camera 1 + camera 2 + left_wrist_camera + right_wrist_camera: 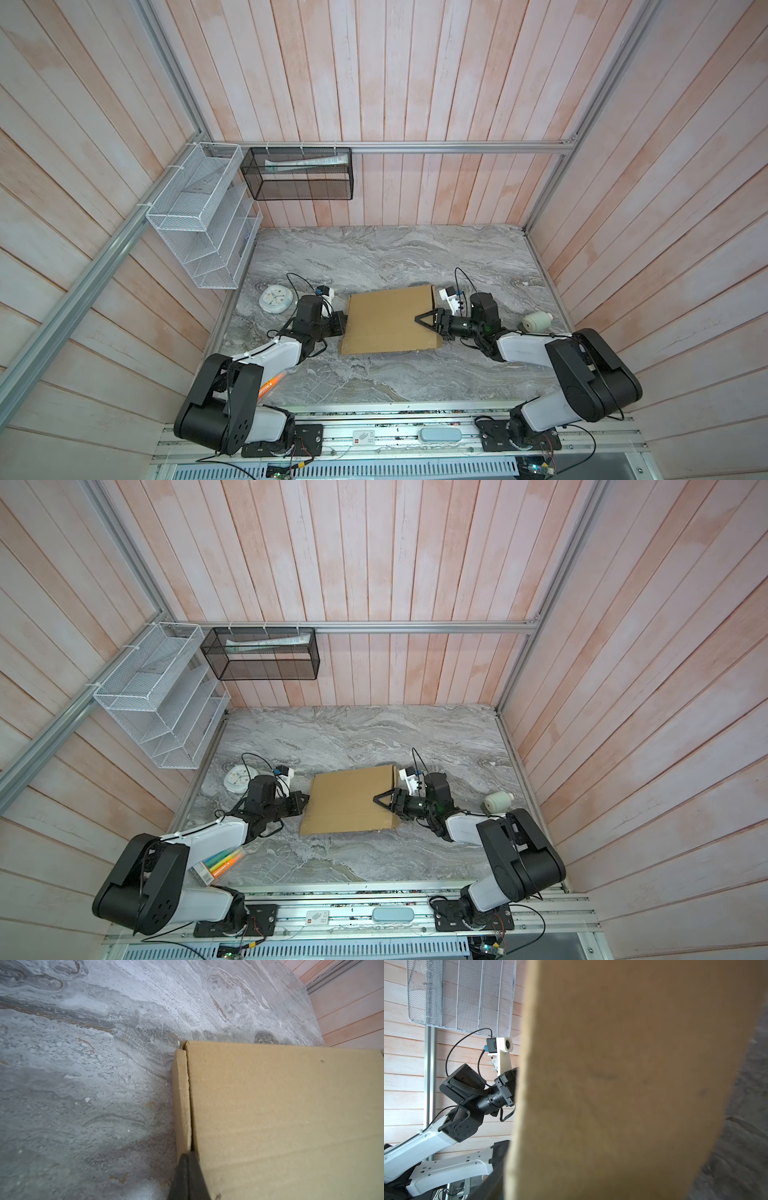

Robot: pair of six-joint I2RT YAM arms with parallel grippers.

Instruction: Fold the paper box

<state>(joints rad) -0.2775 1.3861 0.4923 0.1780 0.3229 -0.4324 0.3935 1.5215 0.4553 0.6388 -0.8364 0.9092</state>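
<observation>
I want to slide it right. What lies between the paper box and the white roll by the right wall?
The right arm's wrist stands in that stretch, and the right pincer reaches over the paper box; both top views show it.

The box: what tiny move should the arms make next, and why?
Probably push the shut left jaws down at the seam, closing the gap between lid and side panel. The box looks nearly closed, a thin gap shows there, their fingertips sit right at it, and the right jaws reach over the lid.
</observation>
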